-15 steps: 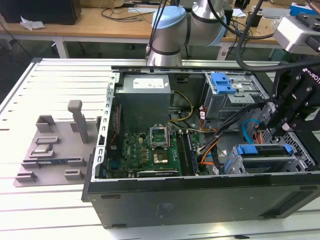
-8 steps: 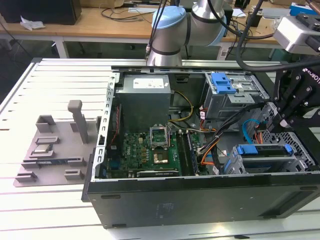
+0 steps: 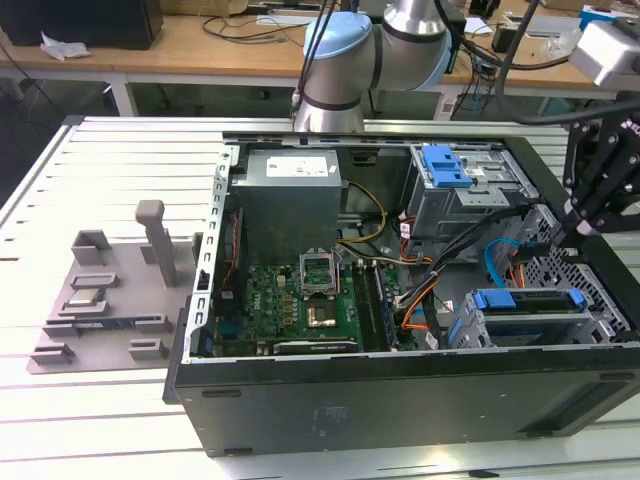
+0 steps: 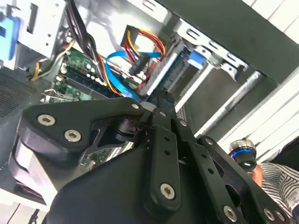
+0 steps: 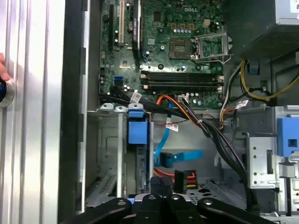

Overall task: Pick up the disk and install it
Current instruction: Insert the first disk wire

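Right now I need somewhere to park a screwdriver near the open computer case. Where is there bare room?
The slatted table is bare between the grey fixture and the table's far edge, and along the near edge in front of the case. Inside the case it is crowded: cables run between the motherboard and the drive cage, where the gripper sits.

Wrist views close above case interior (image 5: pixel 187 93)

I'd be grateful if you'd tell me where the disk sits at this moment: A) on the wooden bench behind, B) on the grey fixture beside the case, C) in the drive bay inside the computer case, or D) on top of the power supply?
C: the disk, with its blue rails, sits in the drive bay inside the computer case, below the gripper.
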### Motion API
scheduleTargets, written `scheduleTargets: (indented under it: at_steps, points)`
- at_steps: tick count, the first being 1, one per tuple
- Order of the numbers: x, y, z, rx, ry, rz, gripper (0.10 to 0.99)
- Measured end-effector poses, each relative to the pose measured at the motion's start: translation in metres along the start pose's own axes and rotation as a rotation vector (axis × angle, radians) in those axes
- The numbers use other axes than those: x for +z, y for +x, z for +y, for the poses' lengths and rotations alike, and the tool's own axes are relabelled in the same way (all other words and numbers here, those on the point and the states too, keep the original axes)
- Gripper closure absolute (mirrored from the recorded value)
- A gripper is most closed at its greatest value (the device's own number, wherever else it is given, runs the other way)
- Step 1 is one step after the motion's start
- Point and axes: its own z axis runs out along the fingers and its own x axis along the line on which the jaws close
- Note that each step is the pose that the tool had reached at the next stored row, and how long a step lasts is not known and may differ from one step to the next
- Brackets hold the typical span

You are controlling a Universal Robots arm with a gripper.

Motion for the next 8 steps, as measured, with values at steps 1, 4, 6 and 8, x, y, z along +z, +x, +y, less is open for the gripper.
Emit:
scheduleTargets:
  at_steps: [1,4,6,8]
  points:
    - [0.0024,-0.0042,-0.0003,0.0,0.0,0.0012,0.98]
    - [0.0148,-0.0185,-0.0061,0.0,0.0,0.0023,0.98]
    - [0.019,-0.0206,-0.0077,0.0,0.0,0.0025,0.98]
    - [0.0219,-0.0214,-0.0081,0.0,0.0,0.0025,0.98]
